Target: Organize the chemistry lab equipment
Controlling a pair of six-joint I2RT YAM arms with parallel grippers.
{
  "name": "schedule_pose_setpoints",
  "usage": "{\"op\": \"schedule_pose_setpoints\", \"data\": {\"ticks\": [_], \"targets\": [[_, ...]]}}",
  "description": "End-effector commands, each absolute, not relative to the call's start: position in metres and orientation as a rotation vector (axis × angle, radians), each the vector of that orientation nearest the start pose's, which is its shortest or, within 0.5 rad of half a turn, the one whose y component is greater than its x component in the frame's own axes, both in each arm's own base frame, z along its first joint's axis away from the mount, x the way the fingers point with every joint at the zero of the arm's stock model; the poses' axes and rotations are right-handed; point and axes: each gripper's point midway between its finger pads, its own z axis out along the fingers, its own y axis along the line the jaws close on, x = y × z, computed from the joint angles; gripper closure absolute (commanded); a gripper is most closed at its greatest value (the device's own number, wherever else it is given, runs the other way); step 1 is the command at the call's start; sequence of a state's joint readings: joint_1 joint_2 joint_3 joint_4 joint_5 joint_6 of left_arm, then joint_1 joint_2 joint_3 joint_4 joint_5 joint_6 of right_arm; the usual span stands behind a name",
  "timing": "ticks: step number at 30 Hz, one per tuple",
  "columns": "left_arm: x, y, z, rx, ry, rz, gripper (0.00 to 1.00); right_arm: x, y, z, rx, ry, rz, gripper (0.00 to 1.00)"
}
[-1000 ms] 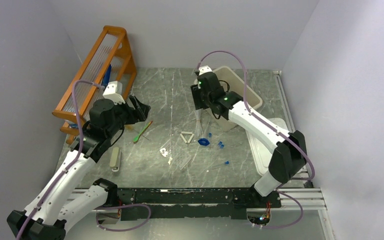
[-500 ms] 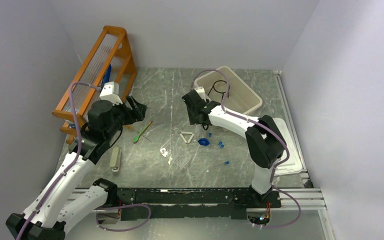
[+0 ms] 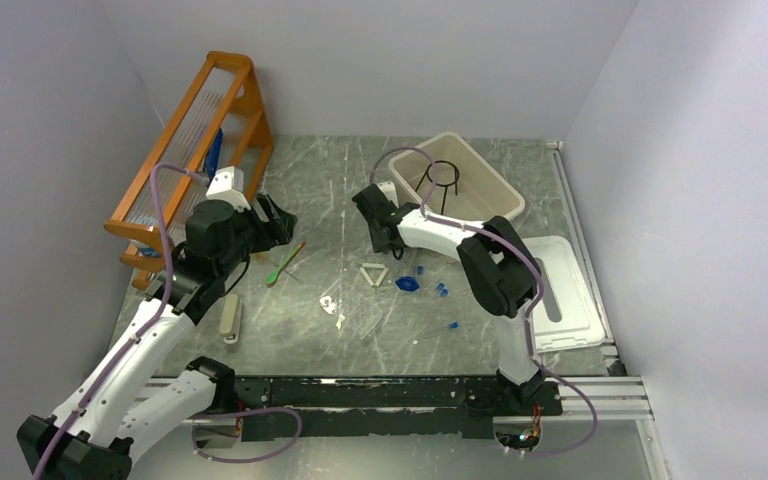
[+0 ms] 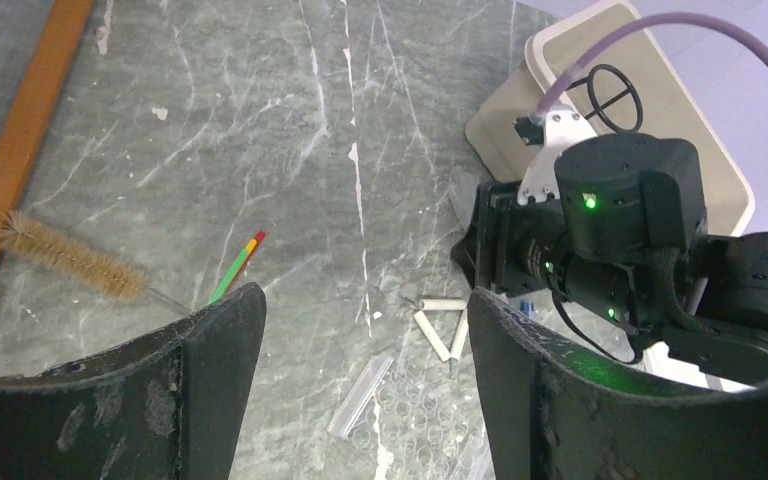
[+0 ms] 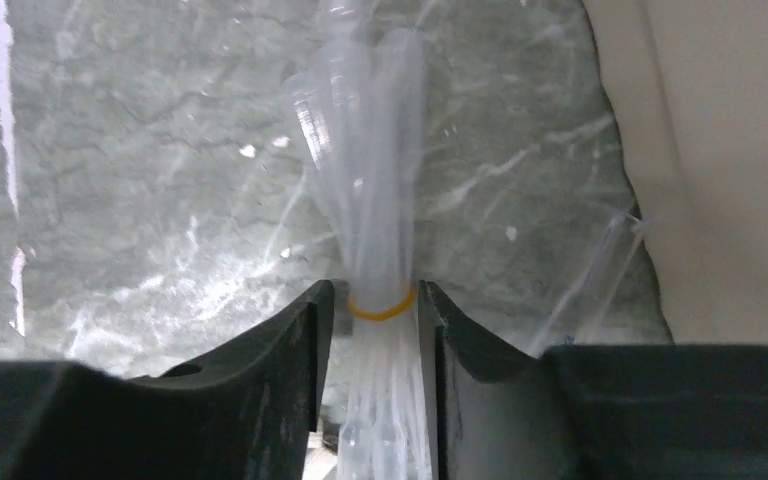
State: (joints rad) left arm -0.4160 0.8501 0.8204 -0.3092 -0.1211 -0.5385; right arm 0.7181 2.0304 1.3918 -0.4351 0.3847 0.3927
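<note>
My right gripper [image 3: 374,224] is closing around a bundle of clear thin tubes [image 5: 365,170] tied with a yellow band [image 5: 380,306]; they still lie on the table, just left of the beige bin [image 3: 493,186]. The black wire ring [image 3: 440,176] stands inside that bin. My left gripper [image 3: 278,216] is open and empty above the table. Below it in the left wrist view lie the white triangle [image 4: 445,325], a clear tube [image 4: 360,398] and the green-handled tool [image 4: 235,270]. The triangle [image 3: 373,275], green-handled tool [image 3: 285,263] and small blue pieces [image 3: 408,284] lie mid-table.
The orange wooden rack [image 3: 190,140] stands at the far left, with a bristle brush [image 4: 70,262] beside its base. A beige bar [image 3: 230,318] lies front left. A white lid [image 3: 565,295] lies at the right. A clear dimpled sheet [image 3: 355,312] lies near the middle.
My right gripper has come down from beside the bin to low over the table and is now closing around the tube bundle. The left gripper has barely moved.
</note>
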Motion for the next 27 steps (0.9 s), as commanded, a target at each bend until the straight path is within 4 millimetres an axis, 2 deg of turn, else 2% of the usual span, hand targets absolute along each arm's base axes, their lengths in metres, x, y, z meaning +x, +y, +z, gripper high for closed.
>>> {"op": "schedule_pose_setpoints", "data": {"ticks": [1, 4, 8, 12, 15, 18, 22, 24, 27], "targets": [[0.29, -0.13, 0.253, -0.202, 1.911, -0.541, 0.22, 0.38, 0.268, 0.013, -0.296, 2.523, -0.051, 0.67], [0.291, -0.128, 0.255, -0.198, 1.909, -0.528, 0.22, 0.382, 0.274, 0.021, -0.32, 2.506, -0.007, 0.8], [0.29, -0.128, 0.256, -0.198, 1.908, -0.529, 0.23, 0.39, 0.285, 0.048, -0.401, 2.429, 0.064, 0.85], [0.29, -0.129, 0.257, -0.197, 1.906, -0.533, 0.23, 0.399, 0.292, 0.101, -0.463, 2.304, 0.123, 0.87], [0.288, -0.127, 0.258, -0.196, 1.903, -0.527, 0.23, 0.405, 0.289, 0.146, -0.478, 2.212, 0.169, 0.87], [0.287, -0.126, 0.26, -0.194, 1.901, -0.522, 0.23, 0.413, 0.271, 0.189, -0.453, 2.138, 0.21, 0.87], [0.286, -0.125, 0.261, -0.197, 1.896, -0.524, 0.23, 0.426, 0.228, 0.231, -0.378, 2.074, 0.235, 0.86], [0.286, -0.127, 0.261, -0.197, 1.893, -0.536, 0.23, 0.432, 0.201, 0.235, -0.334, 2.073, 0.216, 0.85], [0.286, -0.13, 0.26, -0.186, 1.898, -0.554, 0.24, 0.434, 0.164, 0.23, -0.262, 2.105, 0.2, 0.84]]}}
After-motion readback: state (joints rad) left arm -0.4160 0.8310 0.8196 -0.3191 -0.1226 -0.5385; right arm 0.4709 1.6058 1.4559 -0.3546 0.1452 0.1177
